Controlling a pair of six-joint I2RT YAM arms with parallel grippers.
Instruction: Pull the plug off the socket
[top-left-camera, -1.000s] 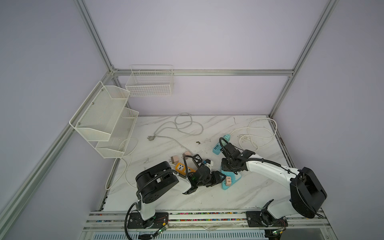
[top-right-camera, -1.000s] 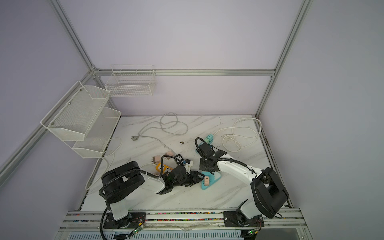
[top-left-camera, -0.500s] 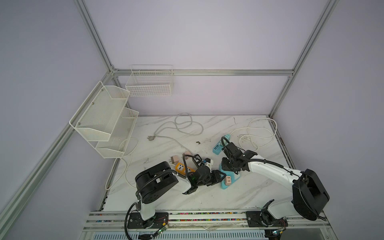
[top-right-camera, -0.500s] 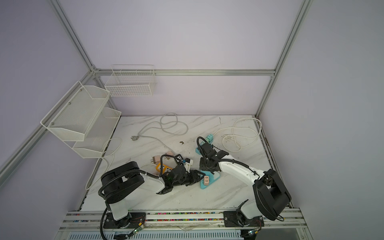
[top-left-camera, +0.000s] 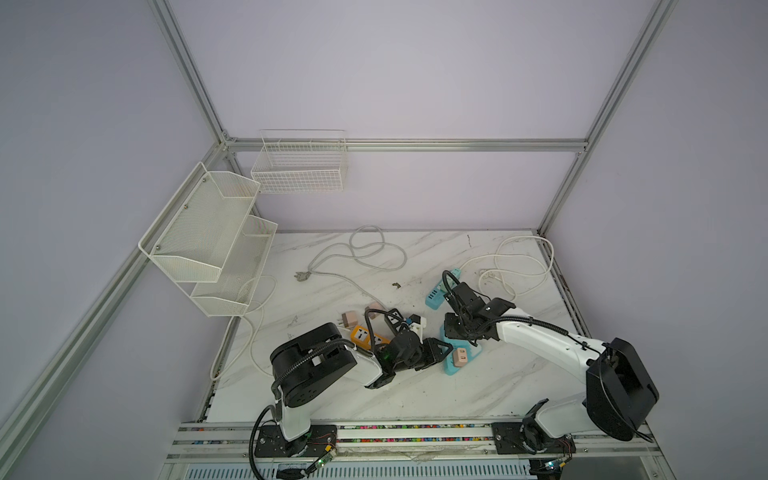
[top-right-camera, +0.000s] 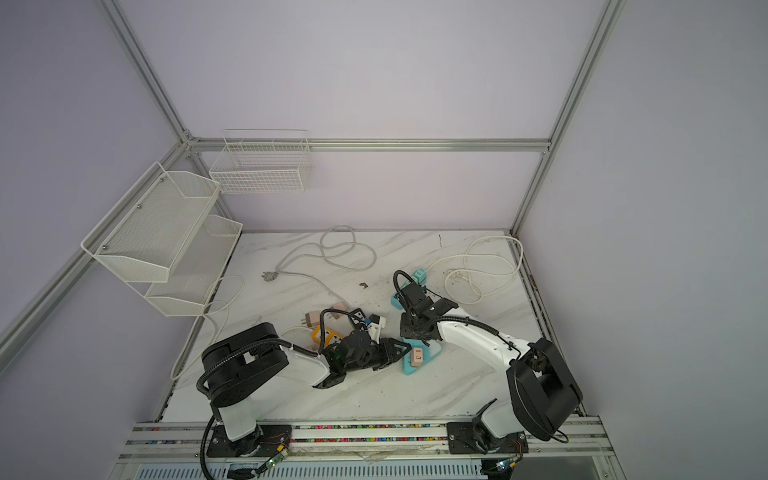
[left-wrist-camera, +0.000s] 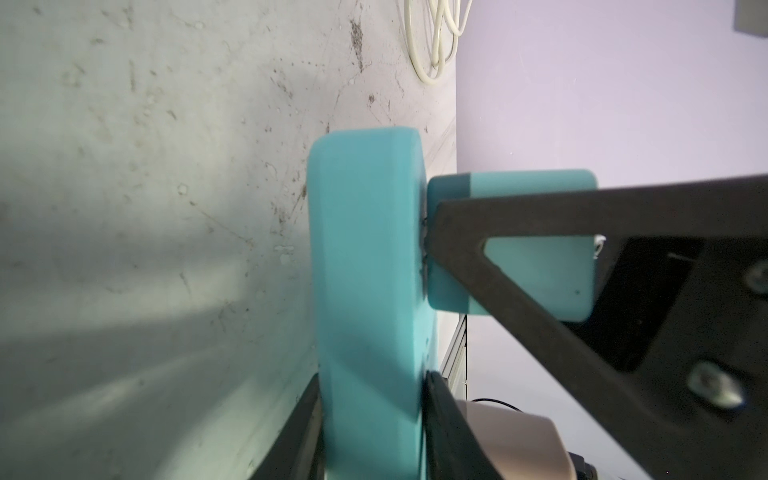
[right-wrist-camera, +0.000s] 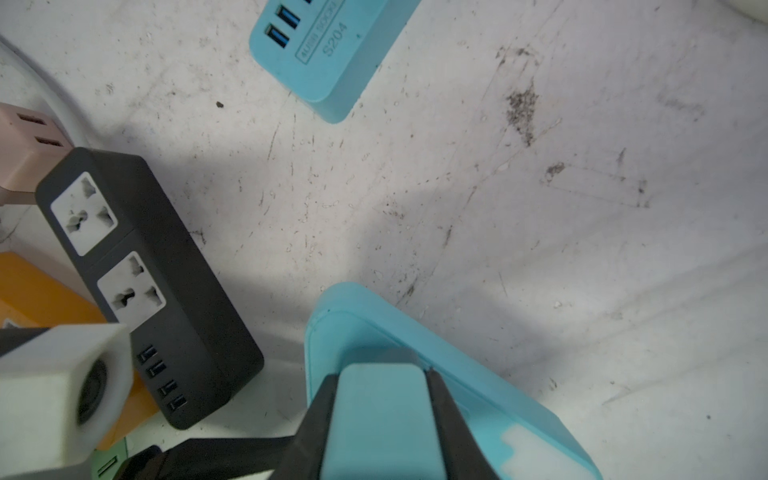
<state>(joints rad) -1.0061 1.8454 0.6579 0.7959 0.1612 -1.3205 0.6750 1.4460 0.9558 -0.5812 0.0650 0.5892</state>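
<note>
- The table (right-wrist-camera: 540, 208), scuffed marble, lies under both grippers and bears the other strips.
- The strip (left-wrist-camera: 365, 270), teal, is held up off the table by the left gripper, directly below the right gripper (right-wrist-camera: 380, 388). The left gripper (left-wrist-camera: 370, 401) is closed on the middle of the strip's edge, with a finger on either side of it. This looks like a brace, so the strip does not move with the pull.
- A black strip (right-wrist-camera: 158, 270) sits near the right gripper, to its left and apart from it. No writing on it can be read.
- A spare strip (right-wrist-camera: 332, 54), also teal, lies beyond the right gripper toward the back wall, apart. It bears "S204"; the boxed line beside that is too blurred to read.
- The plug (right-wrist-camera: 382, 436), the task's thing, is teal and seated in the strip's upper face. The right gripper is clamped tight on its two sides, probably for a straight pull away from the strip.
- A pink plug (left-wrist-camera: 511, 432) sits in the same strip, just beside the left gripper and untouched.
</note>
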